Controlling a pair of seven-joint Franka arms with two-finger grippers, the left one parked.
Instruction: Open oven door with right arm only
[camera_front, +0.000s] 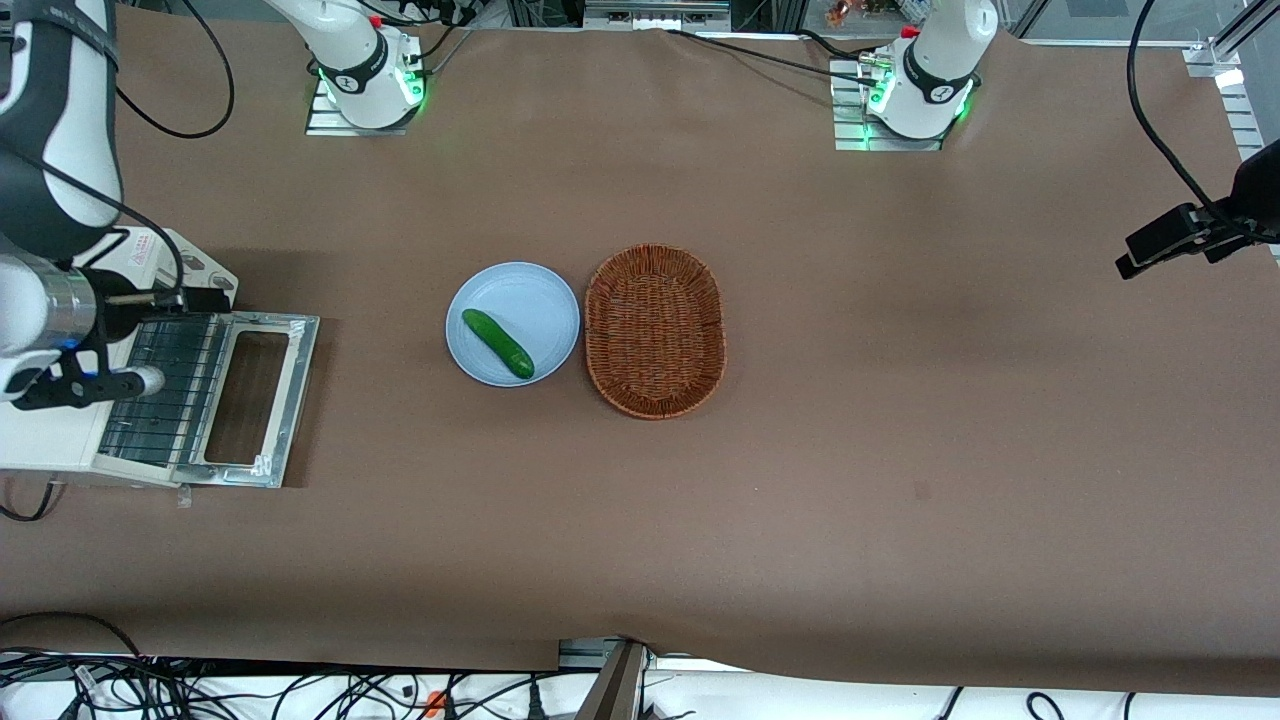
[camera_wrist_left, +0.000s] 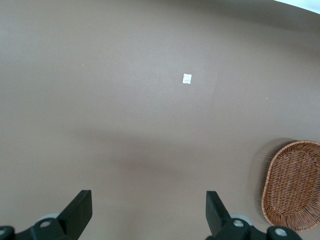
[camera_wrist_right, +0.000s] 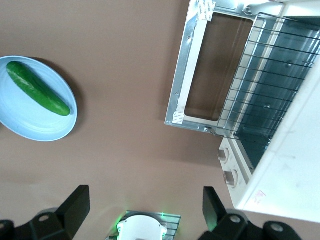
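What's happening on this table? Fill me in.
The right arm is working at the toaster oven at its end of the table. The oven door already lies folded down flat, with the wire rack exposed. The gripper is open, holding nothing, above the oven and clear of the door. A cucumber lies on a blue plate beside an empty wicker basket.

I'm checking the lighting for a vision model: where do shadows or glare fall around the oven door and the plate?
Front view: lighting is even, the oven door lies open and flat, its metal frame bright, a soft shadow beside the oven. Right wrist view: the plate casts a dark shadow along one edge; the gripper hangs above the table, jaws open.
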